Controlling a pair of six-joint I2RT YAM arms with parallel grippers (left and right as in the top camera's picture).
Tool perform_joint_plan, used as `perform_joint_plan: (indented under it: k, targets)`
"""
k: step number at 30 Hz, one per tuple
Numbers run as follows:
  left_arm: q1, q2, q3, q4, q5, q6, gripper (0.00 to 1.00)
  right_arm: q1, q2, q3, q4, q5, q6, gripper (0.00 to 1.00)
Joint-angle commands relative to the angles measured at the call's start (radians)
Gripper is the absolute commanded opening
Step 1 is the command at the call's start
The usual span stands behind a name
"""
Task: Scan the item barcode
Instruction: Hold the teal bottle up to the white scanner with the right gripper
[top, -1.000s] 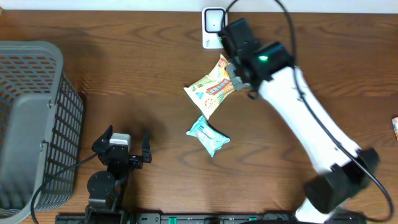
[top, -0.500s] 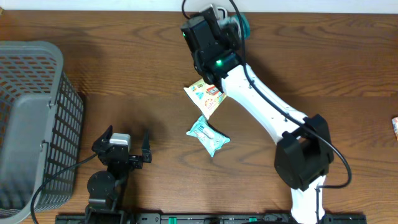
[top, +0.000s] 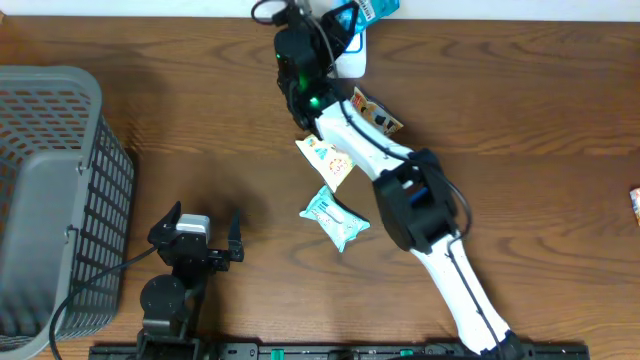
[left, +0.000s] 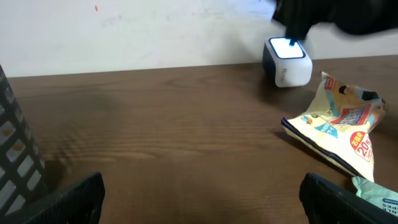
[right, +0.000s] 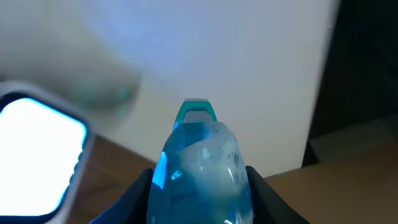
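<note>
**Blue packet swung across to the scanner at the far edge**

Nearest, at 7 o'clock on the worktop (top: 500, 100), the left end effector (top: 195, 236) sits as it did a second ago, fingers spread wide and holding nothing. Toward the middle lie the teal packet (top: 335, 218) and, at its 12 o'clock, the yellow snack bag (top: 328, 160), which the right arm now crosses. Farthest, at 12 o'clock, the right end effector (right: 199, 194) is clamped on the blue packet (right: 199, 155). Within the last second the arm has swept over from the 1 o'clock side, and the packet now hangs just beyond the lit scanner (left: 287, 62). The presenting step looks under way, but I cannot tell whether the barcode faces the window.
</note>
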Motion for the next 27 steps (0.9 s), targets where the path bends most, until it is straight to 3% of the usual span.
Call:
perform_joint_plan:
  k: [1, 27]
  targets:
    - [0.003, -0.003, -0.016, -0.033, 0.014, -0.002, 1.00, 0.005, 0.031, 0.087, 0.007, 0.024, -0.069, 0.01]
    - [0.003, -0.003, -0.016, -0.033, 0.014, -0.002, 1.00, 0.023, 0.074, 0.086, -0.191, -0.045, 0.103, 0.01]
